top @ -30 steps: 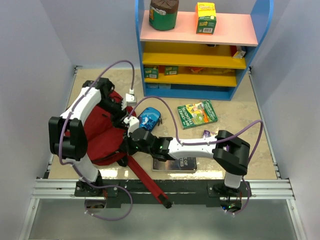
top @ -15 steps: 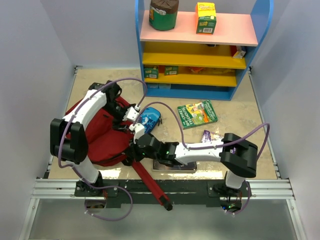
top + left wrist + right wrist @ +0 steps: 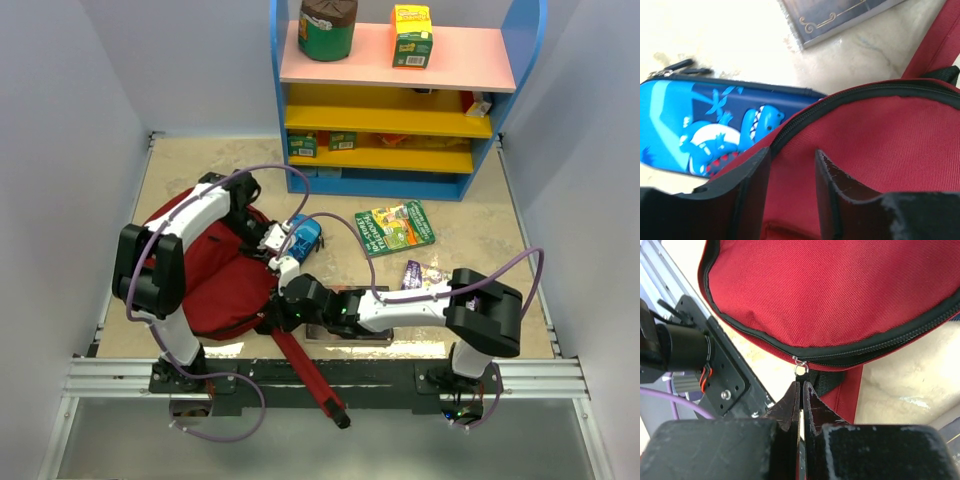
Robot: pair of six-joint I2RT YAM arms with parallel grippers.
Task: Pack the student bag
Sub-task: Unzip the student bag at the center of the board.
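The student bag [image 3: 205, 275] is a dark red backpack lying at the table's left, with one strap [image 3: 305, 372] trailing over the near edge. My left gripper [image 3: 268, 246] sits at its right rim beside the blue pencil case [image 3: 304, 236]. In the left wrist view its fingers [image 3: 756, 172] stand apart over the bag's red fabric [image 3: 870, 130], just inside the black zipper edge, and the pencil case [image 3: 705, 125] lies partly under that edge. My right gripper [image 3: 801, 386] is shut on the zipper pull [image 3: 800, 369] at the bag's near corner [image 3: 276, 316].
A dark book [image 3: 352, 331] lies under my right arm. A green book [image 3: 395, 226] and a purple packet [image 3: 420, 272] lie to the right. The blue shelf unit [image 3: 400, 100] with boxes stands at the back. The frame rail [image 3: 330, 378] runs along the near edge.
My left gripper slid along the bag toward the pencil case and narrowed its jaws. My right gripper drew the zipper pull nearer the table's front edge. The bag's rim now overlaps the pencil case.
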